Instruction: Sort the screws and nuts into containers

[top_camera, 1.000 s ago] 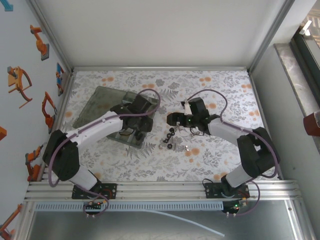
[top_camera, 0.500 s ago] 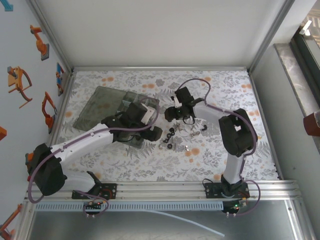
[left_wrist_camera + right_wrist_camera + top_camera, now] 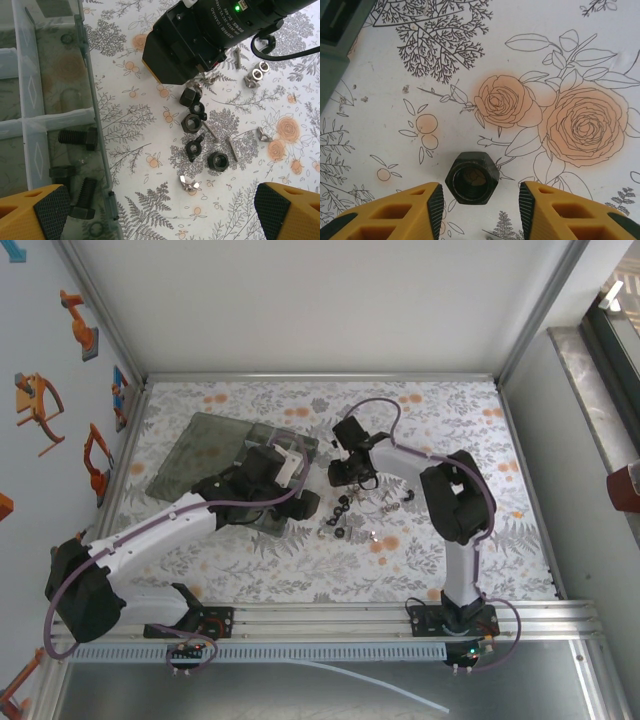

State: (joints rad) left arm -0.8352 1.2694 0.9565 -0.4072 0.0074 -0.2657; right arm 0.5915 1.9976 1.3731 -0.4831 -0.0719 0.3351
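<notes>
Nut: black hex, lying flat on the floral mat, bore up, bracketed by the right gripper. Jaws part-way apart, a gap on each side, nothing clamped. Judged light, rigid, smooth-sided and low. Pads should seat on two opposite flats, close to the mat. As it lies, corners seem to face the pads, so it may twist or squirt out.

Left gripper: jaws wide, empty, over the organizer box edge, black screws in one compartment. Loose hardware pile on the mat nearby.

arms: white links, black joints | cables: purple | fingers: orange, black pads
</notes>
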